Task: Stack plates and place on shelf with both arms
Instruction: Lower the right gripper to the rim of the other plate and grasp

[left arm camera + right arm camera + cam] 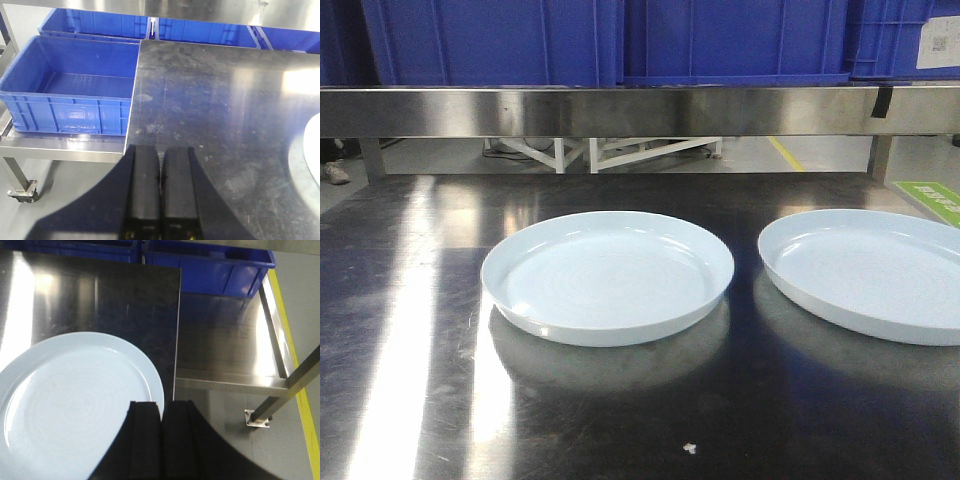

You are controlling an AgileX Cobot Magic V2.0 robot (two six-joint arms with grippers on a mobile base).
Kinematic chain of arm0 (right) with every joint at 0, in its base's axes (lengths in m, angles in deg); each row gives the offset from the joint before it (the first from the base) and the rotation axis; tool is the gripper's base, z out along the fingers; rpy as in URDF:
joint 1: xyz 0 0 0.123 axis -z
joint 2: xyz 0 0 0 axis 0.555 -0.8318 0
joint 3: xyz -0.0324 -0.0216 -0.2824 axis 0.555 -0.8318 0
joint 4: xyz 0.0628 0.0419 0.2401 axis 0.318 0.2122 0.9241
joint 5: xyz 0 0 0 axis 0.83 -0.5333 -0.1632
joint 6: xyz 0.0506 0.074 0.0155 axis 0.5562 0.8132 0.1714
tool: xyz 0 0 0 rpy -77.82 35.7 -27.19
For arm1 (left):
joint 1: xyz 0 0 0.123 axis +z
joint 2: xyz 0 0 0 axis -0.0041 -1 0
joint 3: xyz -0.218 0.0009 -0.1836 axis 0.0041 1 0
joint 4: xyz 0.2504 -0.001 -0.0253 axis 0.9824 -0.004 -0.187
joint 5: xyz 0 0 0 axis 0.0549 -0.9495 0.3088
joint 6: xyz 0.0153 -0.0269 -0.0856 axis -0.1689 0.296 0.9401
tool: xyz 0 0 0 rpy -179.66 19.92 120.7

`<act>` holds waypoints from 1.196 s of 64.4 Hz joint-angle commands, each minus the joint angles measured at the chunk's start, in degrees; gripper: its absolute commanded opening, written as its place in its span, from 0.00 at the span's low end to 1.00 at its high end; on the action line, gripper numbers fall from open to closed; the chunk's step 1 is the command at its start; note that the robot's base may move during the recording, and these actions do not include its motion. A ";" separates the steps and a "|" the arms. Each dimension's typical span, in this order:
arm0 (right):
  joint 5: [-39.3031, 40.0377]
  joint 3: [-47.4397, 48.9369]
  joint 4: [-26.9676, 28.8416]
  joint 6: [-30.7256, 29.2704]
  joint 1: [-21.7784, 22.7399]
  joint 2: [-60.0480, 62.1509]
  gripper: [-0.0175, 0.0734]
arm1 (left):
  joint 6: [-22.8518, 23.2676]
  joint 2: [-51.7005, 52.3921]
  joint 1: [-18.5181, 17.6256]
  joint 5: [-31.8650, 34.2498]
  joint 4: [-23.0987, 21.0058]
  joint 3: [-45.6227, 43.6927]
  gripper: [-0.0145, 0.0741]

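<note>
Though side by side, centre plate [608, 275], right plate [870, 270], apart.

Closed left end effector [161, 152] at steel table [215, 100] edge

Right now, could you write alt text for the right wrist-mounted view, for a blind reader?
The right tool, shut and empty, hangs over the rim of a pale bluish-white plate on a dark steel table. Blue crates stand behind; a lower steel shelf lies to the right.
</note>
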 commanded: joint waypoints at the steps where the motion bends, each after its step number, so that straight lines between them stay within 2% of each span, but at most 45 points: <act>1: 3.33 2.25 -0.17 -0.35 0.13 0.17 0.29 | 0.24 -0.01 -0.36 5.32 -0.69 -1.56 0.26; 11: 3.83 2.25 -0.17 -0.35 0.13 0.17 0.54 | 0.24 -0.01 -0.36 5.32 -0.69 -1.56 0.26; 15: 3.78 2.25 -0.17 -0.35 0.13 0.17 0.59 | 0.24 -0.01 -0.36 5.32 -0.69 -1.56 0.26; 33: 3.61 2.25 2.69 -0.35 0.13 0.17 0.59 | 0.24 -0.01 -0.36 5.32 -0.69 -1.56 0.26; 46: 4.28 2.26 2.76 -0.35 0.20 -0.65 0.59 | 0.24 -0.01 -0.36 5.32 -0.69 -1.56 0.26; 61: 3.14 8.13 2.76 -0.35 0.48 -12.66 0.59 | 0.24 -0.01 -0.36 5.32 -0.69 -1.56 0.26; 77: -3.65 18.49 2.76 -0.35 4.86 -26.63 0.59 | 0.24 -0.01 -0.36 5.32 -0.69 -1.56 0.26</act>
